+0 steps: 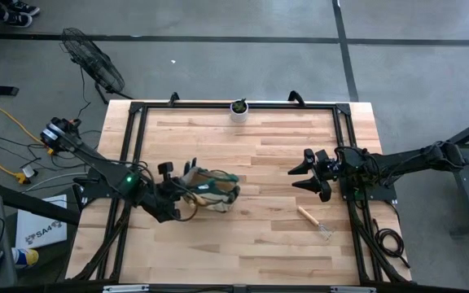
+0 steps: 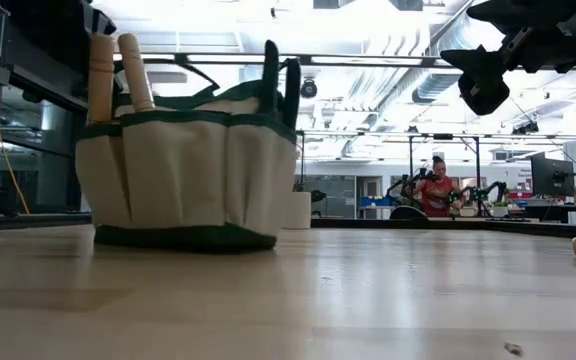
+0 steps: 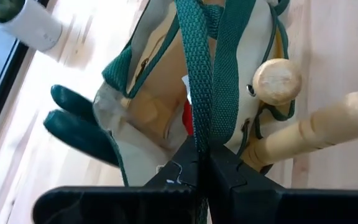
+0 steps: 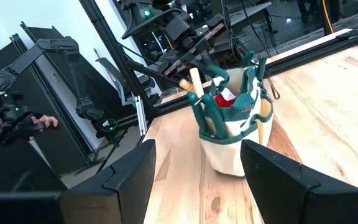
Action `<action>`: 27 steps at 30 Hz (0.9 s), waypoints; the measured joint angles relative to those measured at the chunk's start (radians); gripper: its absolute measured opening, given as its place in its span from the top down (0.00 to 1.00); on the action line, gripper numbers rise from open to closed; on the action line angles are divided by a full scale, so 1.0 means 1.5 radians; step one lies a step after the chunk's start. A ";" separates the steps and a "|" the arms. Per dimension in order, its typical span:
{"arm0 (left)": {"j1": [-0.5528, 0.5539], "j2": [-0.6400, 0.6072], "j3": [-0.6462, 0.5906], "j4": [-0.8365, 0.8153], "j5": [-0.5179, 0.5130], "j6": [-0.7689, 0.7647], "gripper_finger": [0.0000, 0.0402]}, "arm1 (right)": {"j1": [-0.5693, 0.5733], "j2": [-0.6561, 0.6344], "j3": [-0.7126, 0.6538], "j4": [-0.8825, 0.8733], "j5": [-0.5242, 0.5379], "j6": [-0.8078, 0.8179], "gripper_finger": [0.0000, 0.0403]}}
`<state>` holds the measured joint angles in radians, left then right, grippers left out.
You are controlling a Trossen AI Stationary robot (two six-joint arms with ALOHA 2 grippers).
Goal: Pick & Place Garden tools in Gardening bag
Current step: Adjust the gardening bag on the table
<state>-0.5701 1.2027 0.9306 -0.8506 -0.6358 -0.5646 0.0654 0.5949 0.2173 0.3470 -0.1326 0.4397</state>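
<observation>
The left gripper (image 1: 179, 192) sits at the left side of the bag (image 1: 212, 192), its jaws closed tight on one of the bag's green handles (image 3: 211, 74). The bag stands upright on the tabletop (image 1: 251, 236), left of centre. Two wooden tool handles (image 2: 118, 72) stick up from its outer pockets, and something red (image 3: 188, 116) shows inside it. Dark green grips (image 3: 73, 124) poke out on one side of the bag.

Behind the bag and to its right, at the tabletop's far edge, stands a small white pot (image 1: 239, 108) with a green plant.

To the right of the bag, well apart from it, the right gripper (image 1: 303, 173) hangs above the tabletop, facing the bag, its jaws spread wide with nothing between them. Its two dark fingers (image 4: 129, 180) frame the bag in the right wrist view.

Farther right of the bag and nearer the front edge, a wooden-handled tool (image 1: 314, 221) lies flat on the tabletop, just below the right gripper in the high view.
</observation>
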 joint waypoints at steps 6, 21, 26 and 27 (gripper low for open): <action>0.000 0.000 0.000 0.008 0.021 -0.016 0.96 | 0.000 0.000 0.000 0.000 0.002 0.000 0.44; 0.000 -0.085 -0.001 0.057 0.051 -0.029 0.74 | 0.000 0.000 0.000 -0.007 0.002 -0.003 0.44; 0.000 -0.116 -0.001 0.088 0.052 -0.031 0.64 | 0.000 0.000 0.000 -0.017 0.002 -0.002 0.44; 0.001 -0.121 -0.001 0.104 0.045 -0.030 0.62 | 0.000 0.000 0.000 -0.019 0.002 -0.002 0.44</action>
<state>-0.5694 1.0206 0.9298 -0.6941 -0.5680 -0.6101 0.0654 0.5949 0.2173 0.3179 -0.1291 0.4374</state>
